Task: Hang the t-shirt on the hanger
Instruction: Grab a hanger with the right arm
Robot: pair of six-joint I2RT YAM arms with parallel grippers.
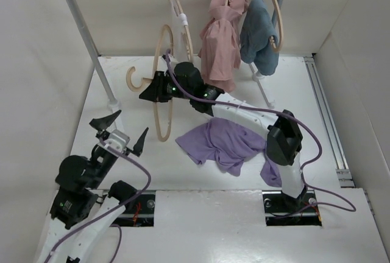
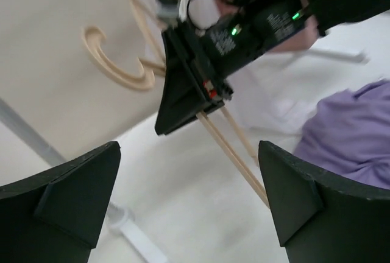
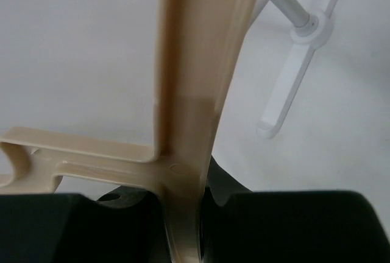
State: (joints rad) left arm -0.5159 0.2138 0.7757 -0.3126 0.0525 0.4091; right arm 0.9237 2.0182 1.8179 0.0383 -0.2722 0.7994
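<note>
The lavender t-shirt [image 1: 222, 144] lies crumpled on the white table in front of the right arm; it also shows in the left wrist view [image 2: 356, 132]. My right gripper [image 1: 152, 88] is shut on the pale tan hanger [image 1: 163, 101] and holds it above the table, hook [image 1: 135, 79] pointing left. In the right wrist view the hanger [image 3: 195, 62] fills the gap between the jaws. My left gripper [image 1: 120, 130] is open and empty, left of the hanger's lower end. In its wrist view the hanger arm [image 2: 234, 156] runs between the open fingers [image 2: 304, 202].
A white garment rack [image 1: 85, 38] stands at the back, its foot [image 1: 114, 100] on the table. On its bar hang a white garment [image 1: 177, 7], a dusty pink garment [image 1: 220, 31] and a blue-grey garment [image 1: 261, 31]. White walls enclose the table.
</note>
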